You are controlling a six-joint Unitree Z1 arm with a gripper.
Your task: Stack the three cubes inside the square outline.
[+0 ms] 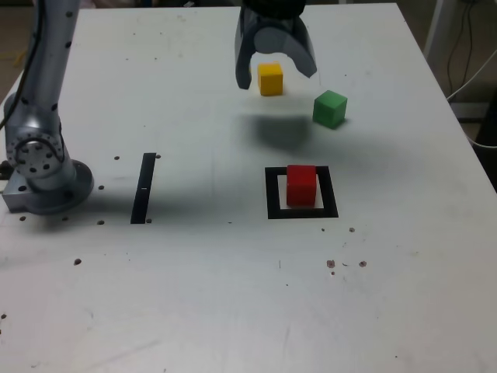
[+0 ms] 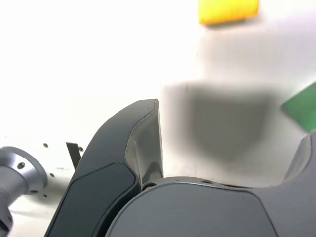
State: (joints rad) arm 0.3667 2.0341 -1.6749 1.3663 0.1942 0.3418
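White desk, speckled with small dark marks; cables at the exterior view's upper right (one white). Gripper spread wide.

The red cube, near the middle of the exterior view, looks smooth and matt. The green cube also has a matt face. The table looks smooth, with a soft shine. The gripper, at twelve o'clock, looks like matt grey plastic, with smooth curved fingers.
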